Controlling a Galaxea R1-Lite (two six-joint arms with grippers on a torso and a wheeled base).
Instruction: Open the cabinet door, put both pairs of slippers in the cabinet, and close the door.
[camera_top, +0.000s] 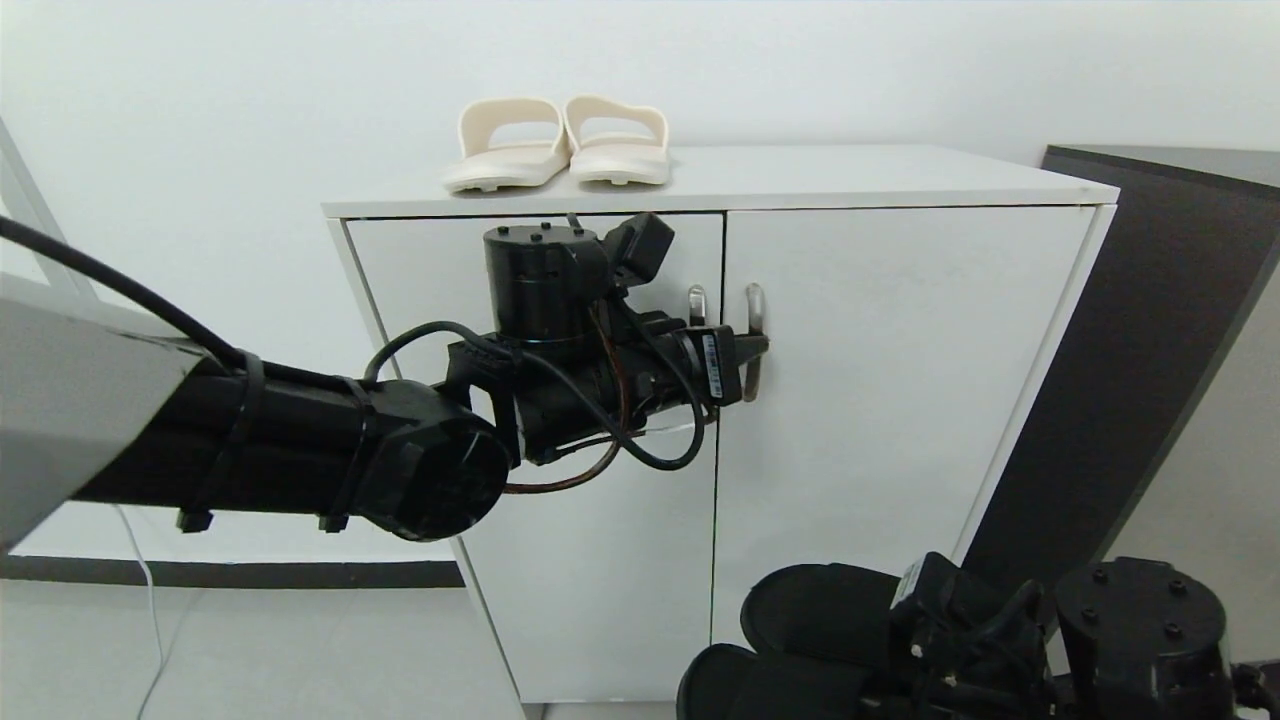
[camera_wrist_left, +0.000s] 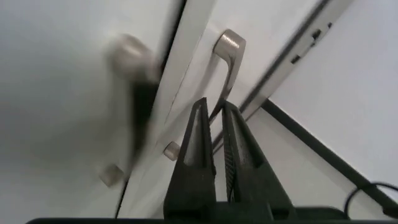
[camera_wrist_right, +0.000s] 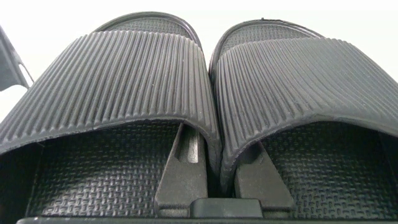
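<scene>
Left gripper (camera_wrist_left: 214, 111) pinches handle (camera_wrist_left: 230, 46): slip risk.
Pulling off-arc, I'd lose it; right gripper (camera_wrist_right: 214, 149), clamping black slippers (camera_wrist_right: 124, 81), could block the door (camera_top: 880, 380).

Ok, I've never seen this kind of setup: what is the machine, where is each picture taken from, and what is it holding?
It is a two-armed robot with a pincer-like gripper on each arm. The wide picture comes from a camera on its head. The other two come from cameras on its wrists, looking along the fingers. Ahead stands a white two-door cabinet with a pair of cream open-toe slippers on top. The left gripper is closed on the right door's curved metal handle. The right gripper, lower down in front of the cabinet, holds a pair of black ribbed slippers, one finger under each strap, pinching the two together.
</scene>
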